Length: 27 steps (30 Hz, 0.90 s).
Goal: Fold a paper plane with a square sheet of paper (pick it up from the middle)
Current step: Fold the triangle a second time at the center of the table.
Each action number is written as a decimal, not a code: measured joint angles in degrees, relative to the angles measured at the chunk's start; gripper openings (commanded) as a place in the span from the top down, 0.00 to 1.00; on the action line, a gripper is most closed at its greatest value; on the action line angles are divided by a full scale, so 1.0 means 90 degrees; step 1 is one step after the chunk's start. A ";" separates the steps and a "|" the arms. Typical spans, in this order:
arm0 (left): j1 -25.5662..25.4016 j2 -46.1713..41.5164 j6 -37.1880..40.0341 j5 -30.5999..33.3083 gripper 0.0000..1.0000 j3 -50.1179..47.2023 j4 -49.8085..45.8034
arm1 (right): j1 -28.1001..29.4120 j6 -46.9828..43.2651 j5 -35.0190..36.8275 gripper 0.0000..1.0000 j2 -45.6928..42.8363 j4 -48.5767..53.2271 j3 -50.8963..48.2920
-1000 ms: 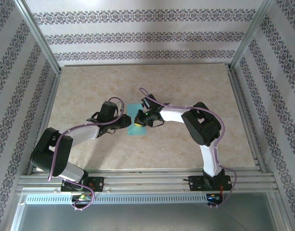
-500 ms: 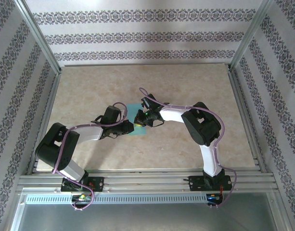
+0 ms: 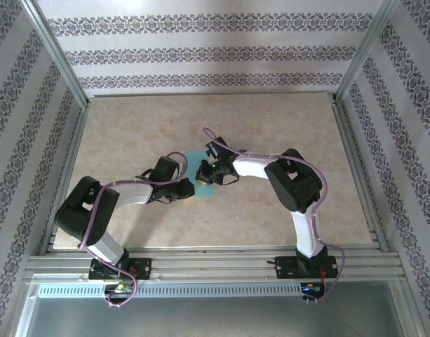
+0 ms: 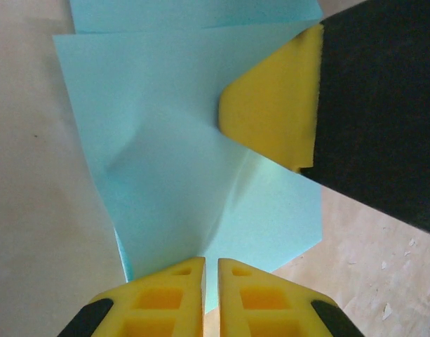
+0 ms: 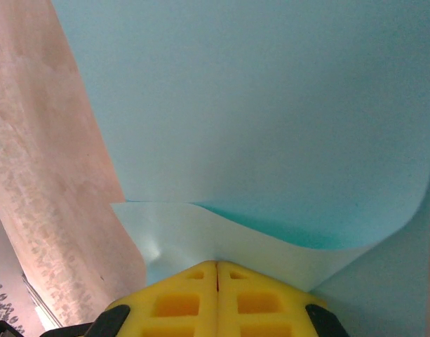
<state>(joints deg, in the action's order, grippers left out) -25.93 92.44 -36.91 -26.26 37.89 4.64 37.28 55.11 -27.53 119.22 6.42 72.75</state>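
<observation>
My left gripper (image 4: 210, 277) is at the blue paper's (image 4: 172, 161) edge, creases fanning out. My right gripper (image 5: 216, 277) is pinched closed on a lifted fold.

The sheet of paper (image 4: 193, 140) looked thin, smooth and matt, softly creased, the left tool (image 4: 210, 274) and right tool (image 5: 216, 274) showed matt yellow moulded plastic, and the desk (image 3: 271, 126) had a dull, mottled, stone-like surface.

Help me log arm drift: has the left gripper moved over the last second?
Yes. The left gripper has shifted toward the table's near edge, not yet pinching the square sheet of paper.
</observation>
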 measured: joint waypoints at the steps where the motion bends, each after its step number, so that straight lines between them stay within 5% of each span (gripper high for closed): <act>1: 0.0000 0.0012 0.0007 0.0000 0.86 0.0000 0.0000 | 0.0000 0.0000 0.0002 0.94 0.0000 0.0000 0.0000; 27: 0.0000 -0.0282 0.0049 0.0427 0.91 0.0104 -0.0138 | -0.0002 0.0000 -0.0005 0.94 0.0005 0.0000 0.0000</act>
<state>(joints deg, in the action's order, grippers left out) -25.93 89.91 -36.47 -22.41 38.83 3.40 37.26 55.11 -27.57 119.26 6.42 72.75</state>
